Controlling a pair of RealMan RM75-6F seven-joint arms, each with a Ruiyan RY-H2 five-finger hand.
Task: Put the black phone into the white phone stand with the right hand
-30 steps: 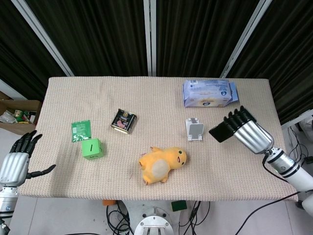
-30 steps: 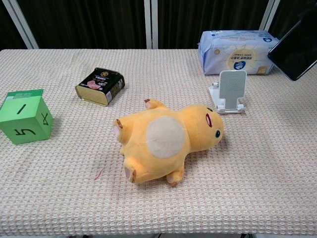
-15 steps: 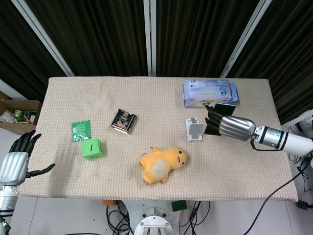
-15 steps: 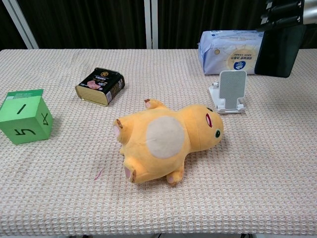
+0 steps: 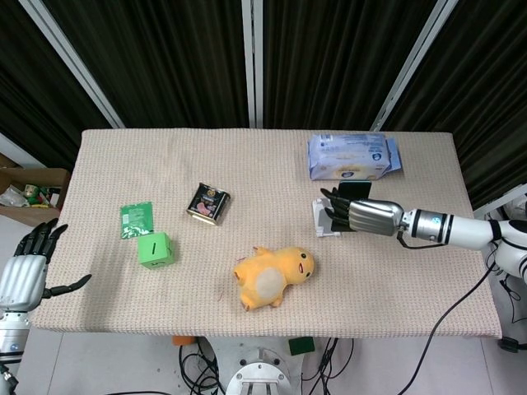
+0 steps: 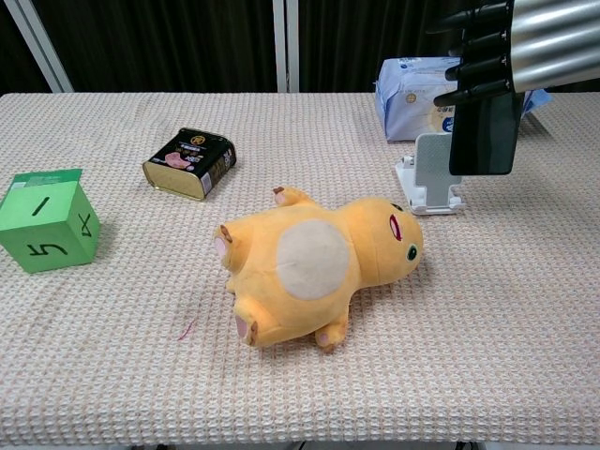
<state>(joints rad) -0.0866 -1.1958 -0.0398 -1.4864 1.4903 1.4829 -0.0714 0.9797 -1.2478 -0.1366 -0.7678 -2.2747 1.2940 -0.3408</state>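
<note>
My right hand [image 5: 360,216] [image 6: 525,42] grips the black phone [image 6: 483,136] [image 5: 354,191] upright, hanging just above the table. The phone's lower edge hovers over the right side of the white phone stand [image 6: 429,174] [image 5: 324,216], partly covering it in the chest view. The stand sits on the table right of centre, its slot holding nothing. My left hand [image 5: 27,270] is off the table's left edge, fingers spread, holding nothing.
A yellow plush toy [image 6: 314,262] lies in front of the stand to its left. A blue-white wipes pack [image 5: 352,156] lies behind the stand. A dark tin [image 5: 208,203], green cube [image 5: 155,248] and green packet [image 5: 137,219] sit on the left half.
My right hand has swung in from the right, turned the phone upright and carried it leftward until it hangs over the stand. The left hand has stayed put.
</note>
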